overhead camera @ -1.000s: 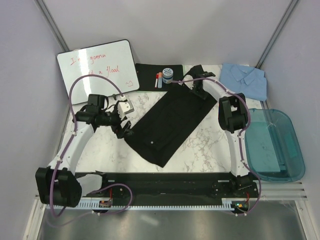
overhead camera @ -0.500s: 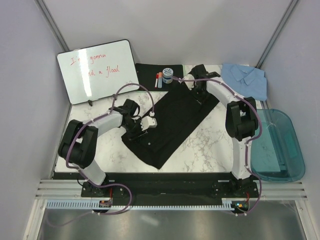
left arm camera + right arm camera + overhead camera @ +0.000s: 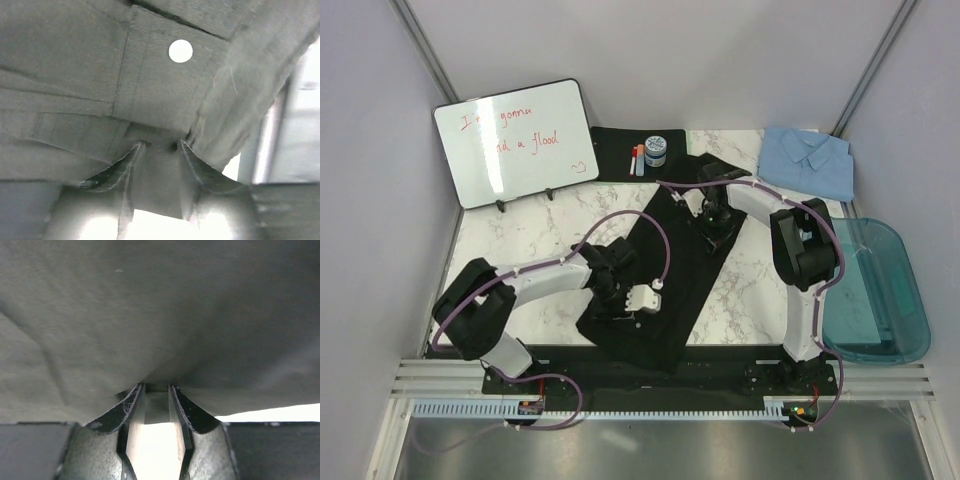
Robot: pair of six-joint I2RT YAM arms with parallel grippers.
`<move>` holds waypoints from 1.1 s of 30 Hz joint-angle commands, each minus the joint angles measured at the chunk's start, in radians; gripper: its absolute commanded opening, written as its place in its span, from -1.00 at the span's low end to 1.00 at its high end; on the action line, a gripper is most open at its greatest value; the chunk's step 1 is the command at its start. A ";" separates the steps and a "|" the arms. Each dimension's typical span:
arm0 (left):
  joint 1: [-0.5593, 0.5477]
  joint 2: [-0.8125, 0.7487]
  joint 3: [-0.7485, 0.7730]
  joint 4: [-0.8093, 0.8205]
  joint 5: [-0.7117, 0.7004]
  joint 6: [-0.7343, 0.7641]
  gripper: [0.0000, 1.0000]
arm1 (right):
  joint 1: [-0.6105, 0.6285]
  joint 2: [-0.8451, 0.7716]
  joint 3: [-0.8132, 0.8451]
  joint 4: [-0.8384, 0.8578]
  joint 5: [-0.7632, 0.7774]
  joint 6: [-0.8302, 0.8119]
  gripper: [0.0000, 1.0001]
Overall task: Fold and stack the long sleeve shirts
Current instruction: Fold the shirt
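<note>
the marble desk (image 3: 520,235) is carrying everything, and the biggest thing on it, the black shirt (image 3: 670,270), is lying in the middle as a long slanted band, running from the far middle down toward the near edge between the 2 arms. to the right, a teal bin (image 3: 912,300) is sitting off the desk's side, and a whiteboard (image 3: 515,140) is leaning at the far left. the light blue shirt (image 3: 810,160) is resting at the far right corner, looking already folded into a neat rectangle with its collar up, so 1 of the 2 shirts is judged done. a black mat (image 3: 615,150) is lying at the far edge, right beside the black shirt's far end. the left pincer (image 3: 159,145) is working at the near end of the black shirt, its fingers parted over the cloth just below a white button (image 3: 180,51). the right pincer (image 3: 156,386) is opening at the shirt's right edge, about midway along, narrowly parted with no fabric gathered between its tips. the black shirt is seeming narrowed but not yet folded short, so what is left is probably folding it end over end and stacking it with the blue one. a small jar (image 3: 656,150) and markers (image 3: 638,160) are sitting on the mat.
</note>
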State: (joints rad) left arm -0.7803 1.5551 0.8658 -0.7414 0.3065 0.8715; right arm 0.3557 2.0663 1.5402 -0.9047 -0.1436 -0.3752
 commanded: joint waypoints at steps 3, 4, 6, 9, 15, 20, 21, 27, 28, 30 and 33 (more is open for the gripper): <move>0.070 -0.215 0.012 -0.116 0.206 0.018 0.39 | 0.019 -0.230 -0.110 -0.011 -0.275 -0.072 -0.22; 0.107 -0.327 -0.004 -0.116 0.259 0.059 0.47 | 0.019 -0.327 -0.176 0.001 -0.313 -0.135 -0.11; 0.232 -0.415 -0.053 -0.116 0.296 0.218 0.67 | 0.028 -0.434 -0.245 0.032 -0.384 -0.217 0.02; 0.355 -0.481 -0.094 -0.134 0.302 0.441 0.71 | 0.084 -0.628 -0.374 0.087 -0.326 -0.384 0.34; 0.620 -0.342 -0.070 -0.283 0.473 0.939 0.71 | 0.409 -0.796 -0.538 0.177 -0.110 -0.516 0.50; 0.704 -0.248 -0.070 -0.319 0.542 1.230 0.96 | 0.512 -0.839 -0.635 0.236 -0.198 -0.449 0.96; 0.704 -0.239 -0.077 -0.306 0.546 1.270 0.96 | 0.517 -0.831 -0.631 0.202 -0.233 -0.465 0.96; 0.704 -0.251 -0.191 -0.236 0.534 1.401 0.96 | 0.751 -0.796 -0.673 0.281 -0.081 -0.413 0.96; 0.704 -0.253 -0.239 -0.196 0.537 1.434 0.96 | 0.892 -0.892 -0.801 0.382 0.023 -0.466 0.96; 0.702 -0.250 -0.269 -0.174 0.542 1.448 0.94 | 0.949 -0.913 -0.861 0.411 0.049 -0.475 0.96; 0.699 -0.251 -0.303 -0.147 0.543 1.488 0.93 | 0.993 -0.891 -0.894 0.449 0.058 -0.493 0.96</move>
State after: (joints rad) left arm -0.0799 1.3136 0.5987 -0.9470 0.7998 1.9419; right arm 1.3071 1.1732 0.6971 -0.5793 -0.1795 -0.8268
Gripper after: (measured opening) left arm 0.970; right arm 0.982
